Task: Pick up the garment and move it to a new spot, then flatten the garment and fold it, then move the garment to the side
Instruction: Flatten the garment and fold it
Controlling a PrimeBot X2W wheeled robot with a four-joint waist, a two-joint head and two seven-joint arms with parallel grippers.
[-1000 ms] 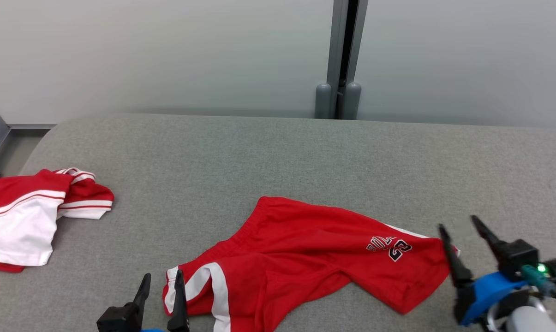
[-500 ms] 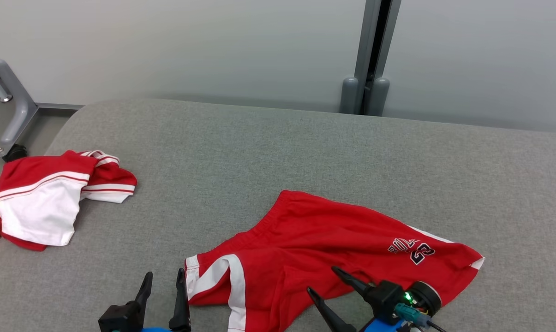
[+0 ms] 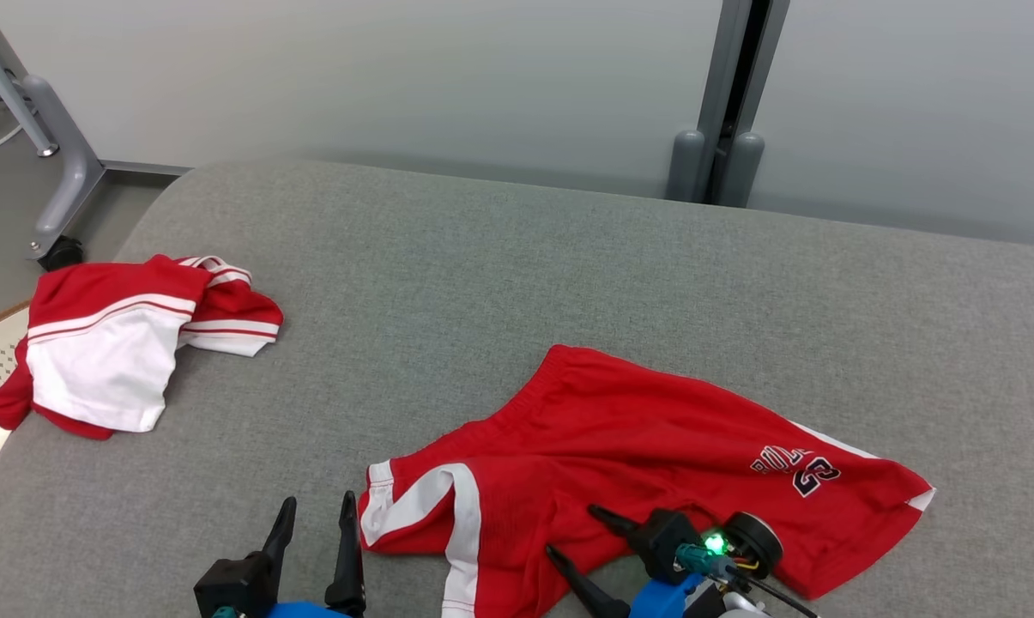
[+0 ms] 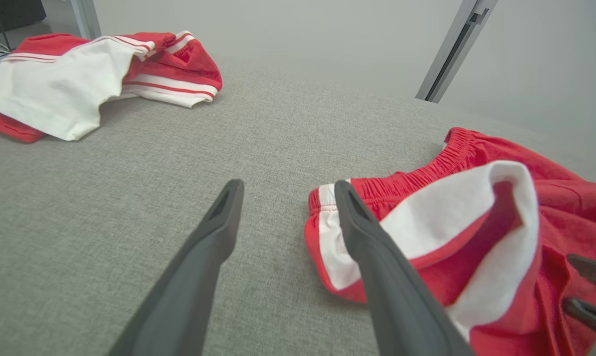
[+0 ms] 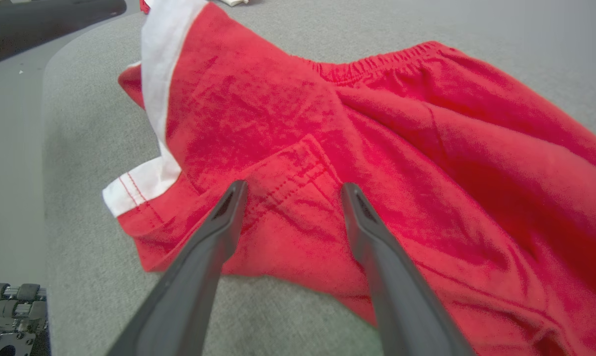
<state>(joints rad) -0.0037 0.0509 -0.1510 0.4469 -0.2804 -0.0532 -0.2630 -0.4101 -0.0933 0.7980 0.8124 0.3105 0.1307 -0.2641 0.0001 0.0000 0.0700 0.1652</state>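
Observation:
The garment, a pair of red shorts (image 3: 654, 438) with white side stripes and a dark logo, lies crumpled on the grey cushion (image 3: 499, 283), waistband toward the far left. My left gripper (image 3: 317, 502) stands open just left of the white-striped waistband corner (image 4: 327, 232), right fingertip beside it, nothing between the fingers. My right gripper (image 3: 572, 530) is open low over the near part of the shorts. In the right wrist view its fingers (image 5: 294, 185) straddle a stitched seam of the red cloth (image 5: 426, 163). My left gripper (image 4: 289, 184) points at bare cushion.
A second red and white garment (image 3: 113, 352) lies bunched at the cushion's far left edge. A grey metal frame leg (image 3: 62, 172) stands on the floor beyond it. A grey post (image 3: 727, 103) rises against the wall behind the cushion.
The head camera has swung left, shifting the whole picture right. My right gripper has moved from the shorts' right end to their near middle. The left gripper has stayed put.

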